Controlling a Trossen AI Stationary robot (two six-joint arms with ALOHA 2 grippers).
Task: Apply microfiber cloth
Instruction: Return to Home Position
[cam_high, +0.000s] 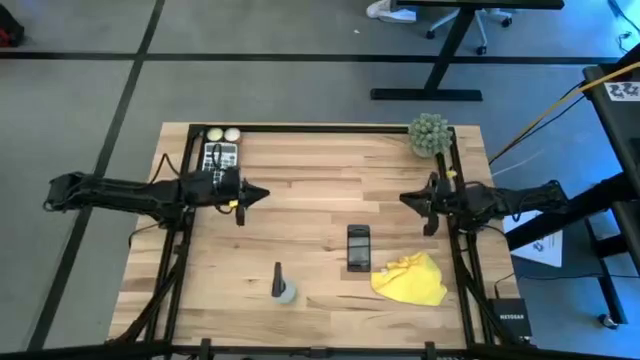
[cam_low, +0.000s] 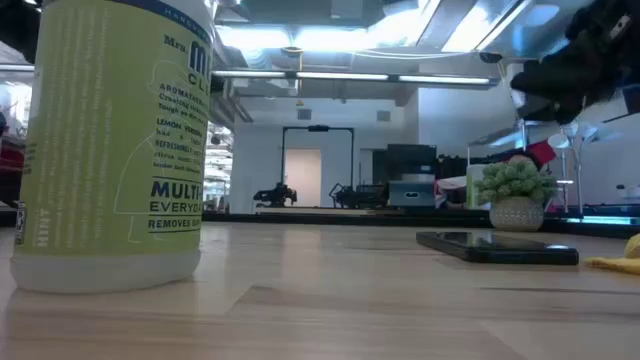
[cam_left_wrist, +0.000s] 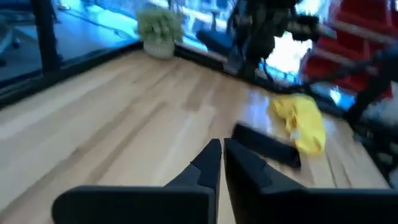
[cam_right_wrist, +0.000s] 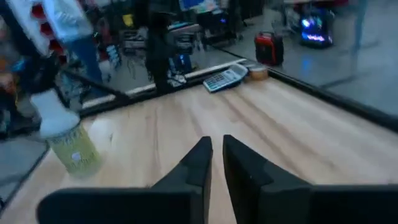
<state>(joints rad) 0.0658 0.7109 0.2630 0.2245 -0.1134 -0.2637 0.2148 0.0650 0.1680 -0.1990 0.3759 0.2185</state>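
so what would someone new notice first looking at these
The bright yellow microfiber cloth lies crumpled on the right arm's side of the table, beside the black smartphone. In the low view a spray bottle looms large at the left. The left gripper and right gripper hover empty, facing each other across the table.

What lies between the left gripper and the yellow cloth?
The black smartphone lies flat between the left gripper and the microfiber cloth, seen in the high view.
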